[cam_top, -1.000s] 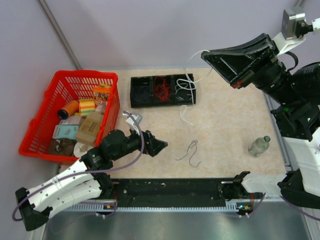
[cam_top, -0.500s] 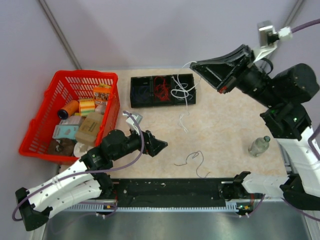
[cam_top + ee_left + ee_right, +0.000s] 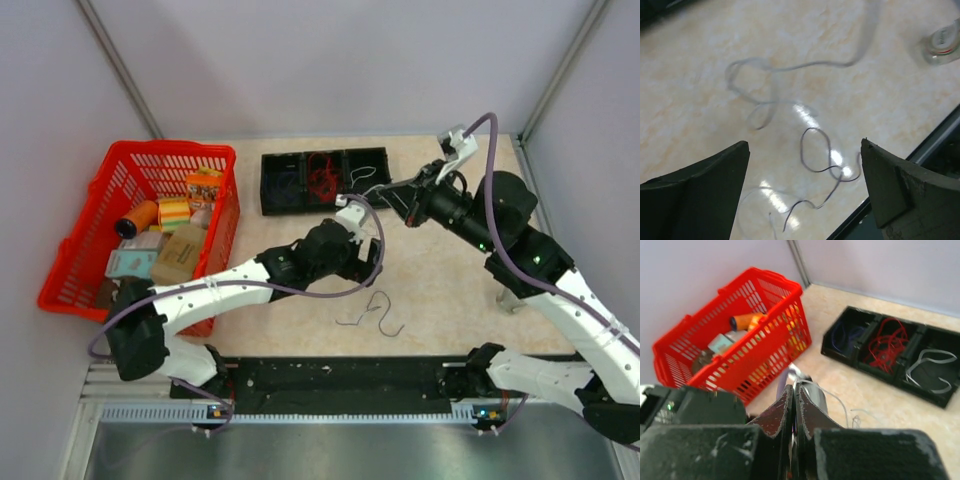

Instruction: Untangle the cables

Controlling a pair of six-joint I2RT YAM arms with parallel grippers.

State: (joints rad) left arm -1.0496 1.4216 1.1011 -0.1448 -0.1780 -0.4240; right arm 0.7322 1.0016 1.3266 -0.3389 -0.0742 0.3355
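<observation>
Top view
Left end effector (image 3: 355,265): fingers spread wide, nothing held, over the table (image 3: 440,290).
Dark cable (image 3: 372,312): loose loops on the table, just past the left tips, toward the arm bases.
Right end effector (image 3: 392,196): pressed shut, just beside the tray (image 3: 300,208).
Tray: blue cable (image 3: 283,180), red cable (image 3: 320,175) and white cable (image 3: 368,182), one per compartment.

Left wrist view
Left end effector (image 3: 804,145): wide, empty.
Dark cable (image 3: 815,155): below, between the fingers (image 3: 715,175).
Pale cable (image 3: 790,67): blurred, ahead.
Bottle (image 3: 942,42): far ahead, right.

Right wrist view
Right end effector (image 3: 794,387): closed; a white strand (image 3: 837,401) leaves the tips, grip unclear.
Tray (image 3: 865,371): ahead, right.
Basket (image 3: 755,352): ahead, left.
</observation>
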